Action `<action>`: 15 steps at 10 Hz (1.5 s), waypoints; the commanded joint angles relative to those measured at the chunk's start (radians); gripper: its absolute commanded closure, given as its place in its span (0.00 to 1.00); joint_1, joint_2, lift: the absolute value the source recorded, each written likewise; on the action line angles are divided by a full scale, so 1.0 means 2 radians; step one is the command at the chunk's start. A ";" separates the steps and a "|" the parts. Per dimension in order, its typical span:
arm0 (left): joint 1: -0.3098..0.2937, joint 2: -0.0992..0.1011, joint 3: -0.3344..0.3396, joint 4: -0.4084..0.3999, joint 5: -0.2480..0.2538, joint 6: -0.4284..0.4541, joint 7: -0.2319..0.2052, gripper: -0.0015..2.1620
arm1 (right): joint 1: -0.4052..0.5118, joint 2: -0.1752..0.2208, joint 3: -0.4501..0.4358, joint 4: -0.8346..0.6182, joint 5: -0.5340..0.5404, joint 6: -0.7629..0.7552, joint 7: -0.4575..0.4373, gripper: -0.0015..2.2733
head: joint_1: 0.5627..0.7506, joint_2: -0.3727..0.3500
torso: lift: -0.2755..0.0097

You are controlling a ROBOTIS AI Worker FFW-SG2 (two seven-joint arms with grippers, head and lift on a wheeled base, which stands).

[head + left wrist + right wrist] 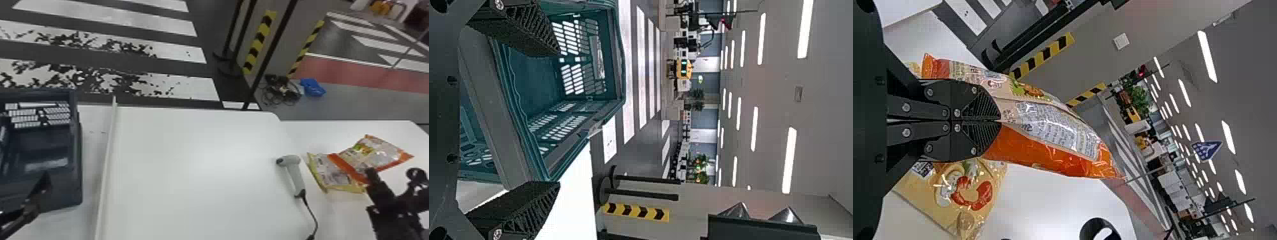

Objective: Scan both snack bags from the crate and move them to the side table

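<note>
With our right pincer (371, 175) we grip the orange-edged, partly clear plastic snack bag (380, 153), its fingers closed together on the packet. The packet reaches out past the fingertips over the white side worktop (338, 220). Below this pincer and a little to its left, the yellow plastic snack bag with a red-and-white food picture (335, 177) lies on that worktop, partly covered from the head view by the orange one. Farther left of the same pincer we have the pale grey handheld scanner with a black cable (295, 174), lying near the right edge of the broad white main worktop (198, 159). Our left pincer (25, 200) stands wide and empty at the dark blue-green slatted plastic crate (63, 194).
</note>
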 commanded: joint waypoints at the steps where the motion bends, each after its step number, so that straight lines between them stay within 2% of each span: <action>1: -0.003 0.002 -0.003 0.000 0.001 0.000 0.000 0.04 | -0.006 -0.007 0.005 0.013 0.000 0.000 0.001 0.14 | 0.70 0.03 | 0.62; 2: -0.004 0.003 -0.005 0.000 0.001 0.000 0.000 0.04 | -0.006 -0.008 0.005 0.013 0.000 0.000 -0.002 0.00 | 0.70 0.03 | 0.62; 4: -0.005 0.003 -0.005 -0.001 0.001 0.000 0.000 0.04 | -0.005 -0.007 0.010 0.010 0.001 -0.025 -0.007 0.02 | 0.70 0.03 | 0.62; 5: -0.004 0.001 -0.005 -0.001 0.000 -0.002 0.001 0.04 | 0.006 0.000 0.019 -0.014 0.000 -0.037 -0.008 0.03 | 0.70 0.03 | 0.62; 7: -0.003 0.000 -0.005 -0.005 -0.001 0.000 0.001 0.04 | 0.033 0.032 0.038 -0.089 0.020 -0.054 -0.022 0.03 | 0.70 0.03 | 0.62; 10: 0.003 0.000 -0.001 -0.008 -0.001 0.000 0.001 0.04 | 0.085 0.091 0.080 -0.232 0.091 -0.055 -0.034 0.03 | 0.70 0.03 | 0.62; 13: 0.004 0.000 0.001 -0.011 -0.001 -0.002 0.005 0.04 | 0.138 0.129 0.163 -0.332 0.173 -0.077 -0.051 0.03 | 0.70 0.03 | 0.62; 15: 0.004 0.002 0.001 -0.011 -0.001 -0.003 0.007 0.04 | 0.161 0.141 0.210 -0.366 0.211 -0.078 -0.055 0.03 | 0.70 0.05 | 0.62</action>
